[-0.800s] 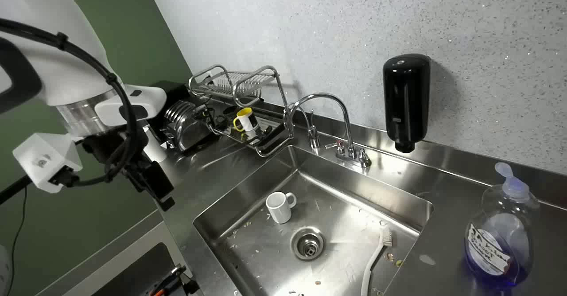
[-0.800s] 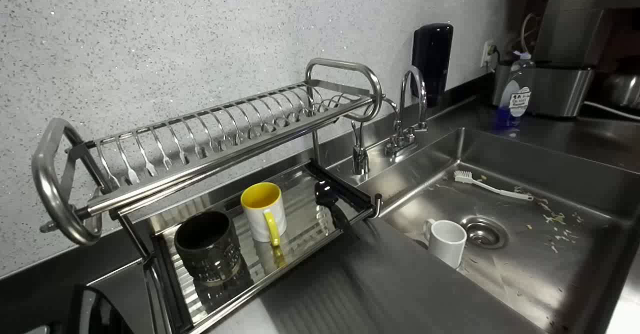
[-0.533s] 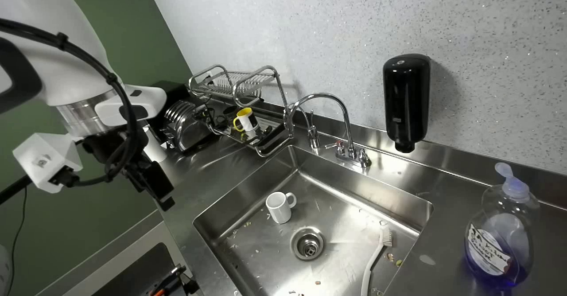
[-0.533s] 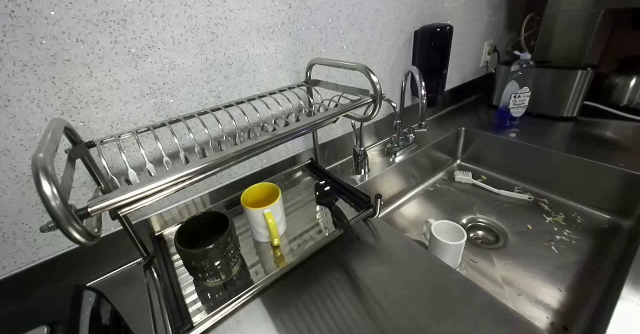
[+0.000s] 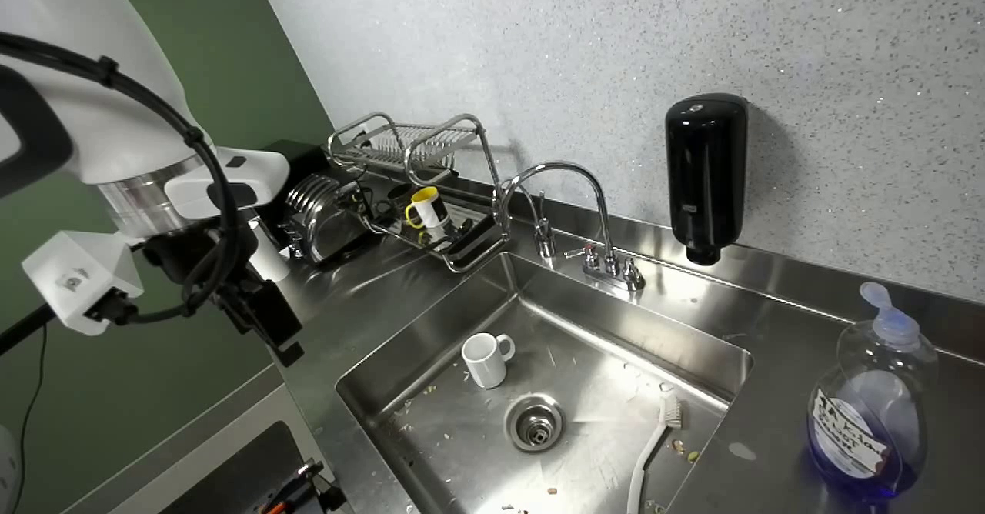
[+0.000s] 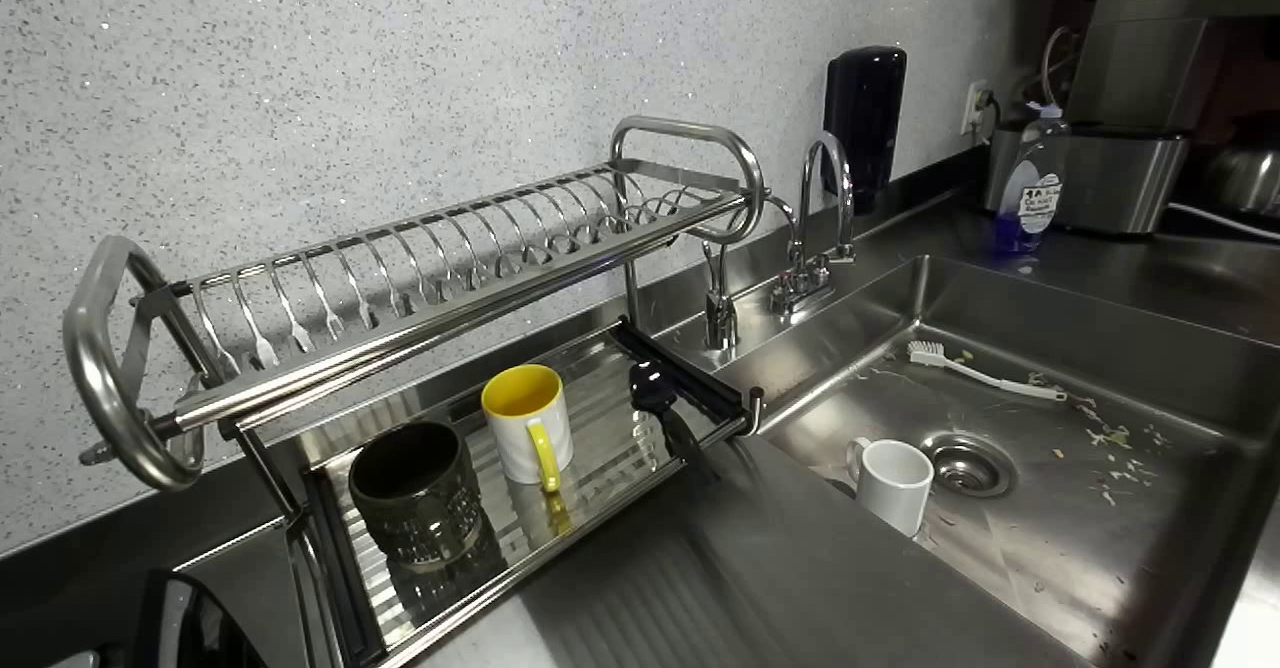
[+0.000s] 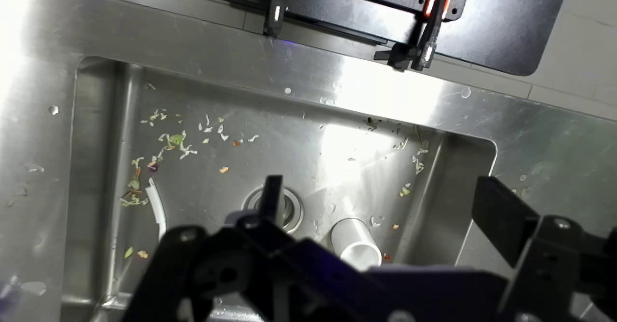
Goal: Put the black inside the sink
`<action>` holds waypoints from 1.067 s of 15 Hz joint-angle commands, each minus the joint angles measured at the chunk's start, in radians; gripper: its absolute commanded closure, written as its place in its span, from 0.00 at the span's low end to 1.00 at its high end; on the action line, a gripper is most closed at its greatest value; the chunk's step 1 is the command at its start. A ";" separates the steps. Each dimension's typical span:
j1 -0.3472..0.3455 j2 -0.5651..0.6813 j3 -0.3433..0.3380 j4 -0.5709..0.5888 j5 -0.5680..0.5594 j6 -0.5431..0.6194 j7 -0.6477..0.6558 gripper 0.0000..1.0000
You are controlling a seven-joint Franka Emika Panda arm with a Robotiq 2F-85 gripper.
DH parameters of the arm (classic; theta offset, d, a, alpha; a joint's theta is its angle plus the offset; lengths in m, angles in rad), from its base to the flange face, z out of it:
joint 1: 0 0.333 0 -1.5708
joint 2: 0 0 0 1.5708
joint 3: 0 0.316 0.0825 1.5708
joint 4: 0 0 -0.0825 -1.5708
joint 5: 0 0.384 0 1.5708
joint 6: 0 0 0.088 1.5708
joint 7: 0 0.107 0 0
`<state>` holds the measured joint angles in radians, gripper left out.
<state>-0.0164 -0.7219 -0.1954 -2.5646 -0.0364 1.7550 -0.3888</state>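
The black mug (image 6: 415,493) stands upright on the lower tray of the dish rack in an exterior view. In an exterior view it is a dark shape (image 5: 399,194), mostly hidden behind a white-and-yellow mug. It is not in the wrist view. The stainless-steel sink (image 5: 600,352) shows in both exterior views (image 6: 1040,518) and in the wrist view (image 7: 279,139). A white mug (image 5: 485,360) stands inside it near the drain. My gripper (image 7: 385,201) is open and empty, with its fingers wide apart. In an exterior view the gripper (image 5: 288,354) hangs above the counter beside the sink.
The dish rack (image 6: 460,288) has an upper wire shelf over the tray. The white-and-yellow mug (image 6: 525,423) and a black utensil (image 6: 660,398) share the tray. A toaster-like metal item (image 5: 319,218) stands beside the rack. The faucet (image 5: 565,168), brush (image 5: 654,445) and soap bottle (image 5: 869,414) also show.
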 commanded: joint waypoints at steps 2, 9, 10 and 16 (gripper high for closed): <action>-0.001 0.001 0.001 0.002 0.001 -0.002 0.000 0.00; 0.073 0.003 0.115 -0.055 0.080 0.157 0.098 0.00; 0.100 0.016 0.154 -0.067 0.115 0.215 0.141 0.00; 0.183 0.236 0.355 -0.096 0.178 0.707 0.369 0.00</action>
<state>0.1591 -0.6290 0.1038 -2.6781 0.1484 2.2921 -0.1048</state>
